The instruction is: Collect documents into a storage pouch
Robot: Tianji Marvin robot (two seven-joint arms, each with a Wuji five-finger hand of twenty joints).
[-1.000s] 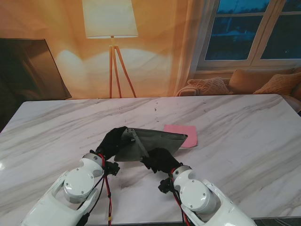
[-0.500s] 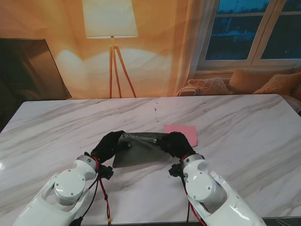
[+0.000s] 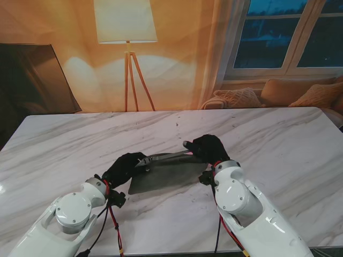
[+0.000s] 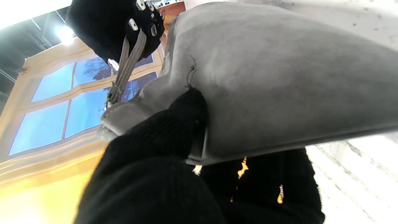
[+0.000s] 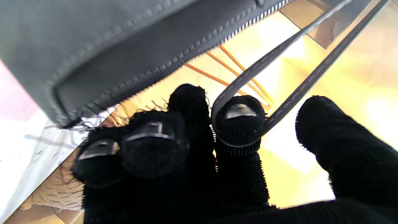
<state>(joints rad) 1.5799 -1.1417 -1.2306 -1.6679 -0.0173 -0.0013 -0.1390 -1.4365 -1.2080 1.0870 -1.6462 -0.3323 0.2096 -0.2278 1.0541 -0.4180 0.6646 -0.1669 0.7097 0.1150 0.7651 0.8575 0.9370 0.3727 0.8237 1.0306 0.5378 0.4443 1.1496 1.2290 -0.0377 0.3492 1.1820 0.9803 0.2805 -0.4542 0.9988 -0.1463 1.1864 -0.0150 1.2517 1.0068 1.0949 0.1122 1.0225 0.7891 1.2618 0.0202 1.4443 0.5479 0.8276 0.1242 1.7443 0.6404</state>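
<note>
A: Left hand (image 3: 124,168) clamped on the far-left corner of the grey pouch (image 3: 169,174), lower centre of the stand frame; thumb over the fabric in the wrist view. Right hand (image 3: 206,148) at the pouch's far-right end, centre frame.

B: Right hand's hold?

A: Grasping the pull strap (image 5: 248,77). Strap looped round one fingertip (image 5: 238,119) in the right wrist view, zipper teeth running along the pouch edge just beside it. Other fingers curled, nothing else between them.

B: Pouch position?

A: Partly lifted off the marble table (image 3: 278,160), far edge raised between the two hands, near edge apparently resting on the top.

B: Documents?

A: None seen inside. Only a sliver of pink sheet (image 3: 186,143) showing by the right hand's fingers, mostly hidden behind the hand. Pink also at the left edge of the right wrist view, flat on the table, outside the pouch.

B: Progress, then?

A: Early, by judgement. Pouch secured and the opening seemingly being worked; whether the mouth stood fully open could not be told. Left to do: sheet picked up, slid in, zipper closed.
</note>
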